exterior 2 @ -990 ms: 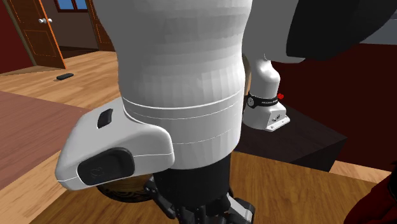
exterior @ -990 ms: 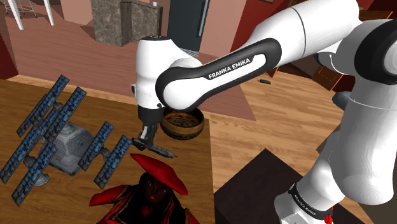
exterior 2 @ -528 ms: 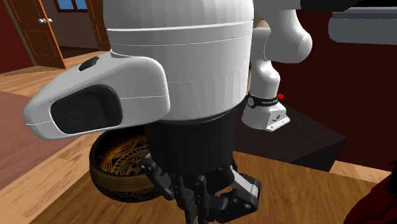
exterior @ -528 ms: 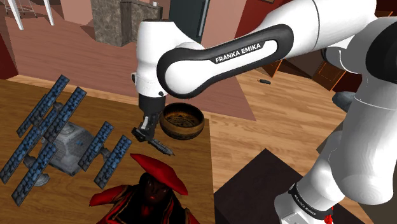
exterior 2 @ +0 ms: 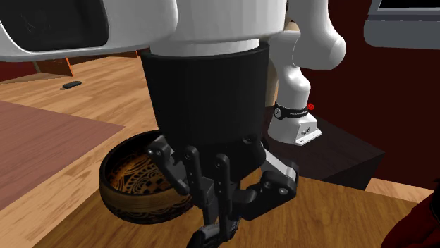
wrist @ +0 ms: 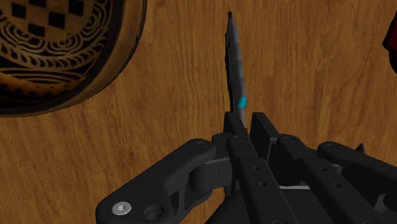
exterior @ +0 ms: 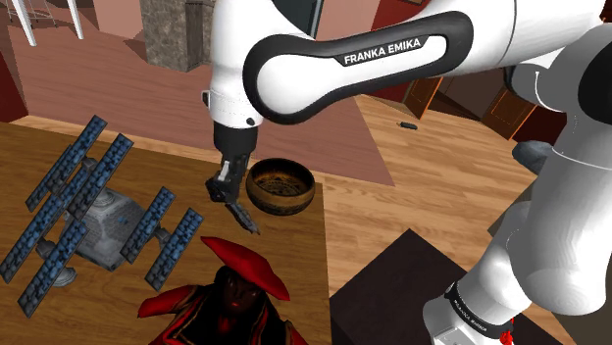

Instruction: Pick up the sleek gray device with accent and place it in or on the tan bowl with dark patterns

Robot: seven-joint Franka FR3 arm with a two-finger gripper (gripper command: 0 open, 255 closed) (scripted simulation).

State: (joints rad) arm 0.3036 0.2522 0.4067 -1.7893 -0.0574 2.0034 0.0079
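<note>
Currently: black two-finger hand (exterior: 224, 189) clamped on slim dark-gray device with teal accent (wrist: 235, 70) | grasp done, looks lifted off wooden worktop (wrist: 305, 76) | remaining: carry to tan dark-patterned bowl (exterior: 280, 204), release

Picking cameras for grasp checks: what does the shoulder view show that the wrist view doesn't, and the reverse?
Shoulder view adds the satellite model, the red-hatted figure, the dark stand and the arm. Wrist view adds the teal accent on the device and the checker pattern inside the bowl. Both share the end effector shut on the device, the bowl beside it, and the wooden table.
</note>
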